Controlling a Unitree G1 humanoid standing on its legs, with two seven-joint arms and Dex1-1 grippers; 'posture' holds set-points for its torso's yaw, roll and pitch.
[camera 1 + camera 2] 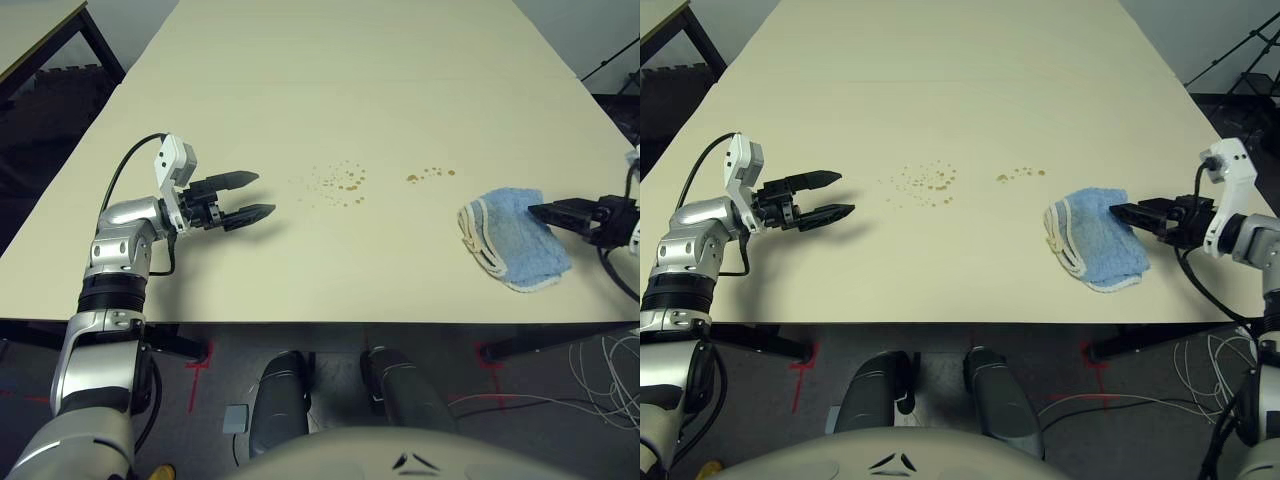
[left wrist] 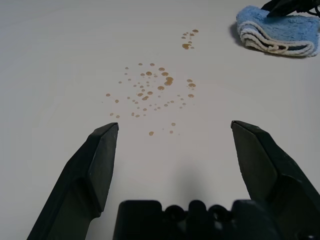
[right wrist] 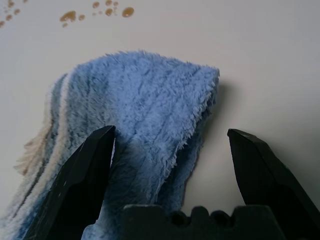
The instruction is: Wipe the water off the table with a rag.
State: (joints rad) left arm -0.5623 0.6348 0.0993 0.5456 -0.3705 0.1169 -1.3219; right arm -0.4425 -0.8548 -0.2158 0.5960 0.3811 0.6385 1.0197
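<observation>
Currently, right tool (image 1: 1122, 212): jaws gaping, straddling the rag's (image 1: 1095, 238) near edge at three o'clock on the counter (image 1: 960, 90); judged best sinking lower before pinching the folded layers. Left tool (image 1: 836, 194): gaping, idling at nine o'clock. Water (image 1: 928, 182): two clusters lying farther in, twelve o'clock. Finger contact with cloth: unclear.

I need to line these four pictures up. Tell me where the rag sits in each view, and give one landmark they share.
Left eye view: the rag lies at right, near the table's front edge.
Right eye view: right of centre, the right hand at its side.
Left wrist view: in the corner beyond the droplets.
Right wrist view: close up, centre, between the open fingers.
Shared landmark: the smaller cluster of water beside the rag.
</observation>
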